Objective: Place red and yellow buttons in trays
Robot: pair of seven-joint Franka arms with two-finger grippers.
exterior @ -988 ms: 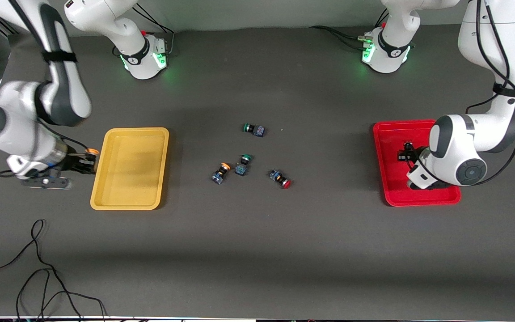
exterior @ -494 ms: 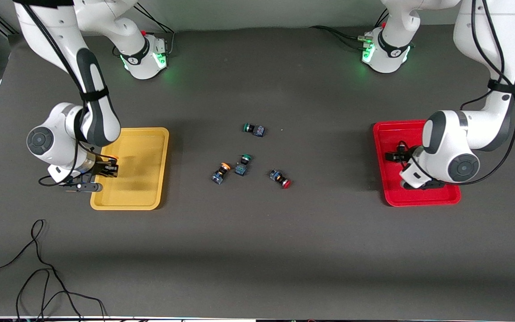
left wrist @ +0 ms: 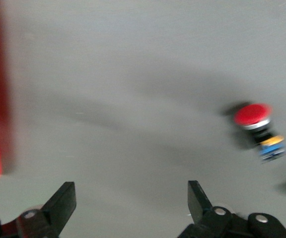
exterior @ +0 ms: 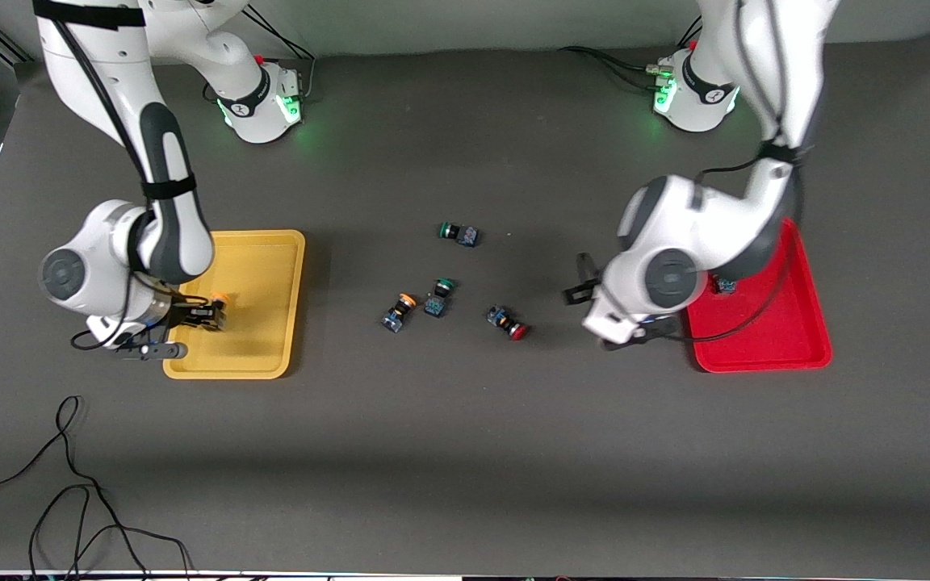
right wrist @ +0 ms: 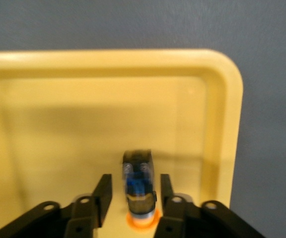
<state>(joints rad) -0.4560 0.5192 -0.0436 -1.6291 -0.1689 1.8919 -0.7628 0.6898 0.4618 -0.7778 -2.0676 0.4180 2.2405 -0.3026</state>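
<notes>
Moved: left pincer (exterior: 594,300) has swung off the red tray (exterior: 788,355) and now hangs over the tabletop (exterior: 465,452) between that tray and the loose red button (exterior: 511,324).
Left pincer: spread wide, empty.
Red tray: one button (exterior: 726,285) lies inside, so the first red one looks delivered.
Right pincer: (right wrist: 134,197) has come in over the yellow tray (exterior: 271,258), letting go of a yellow button (right wrist: 139,184).
Remaining: second yellow button (exterior: 398,312) on the tabletop, beside two green ones (exterior: 438,296).
Meaning: likely half done; release under way, then fetch the rest.
</notes>
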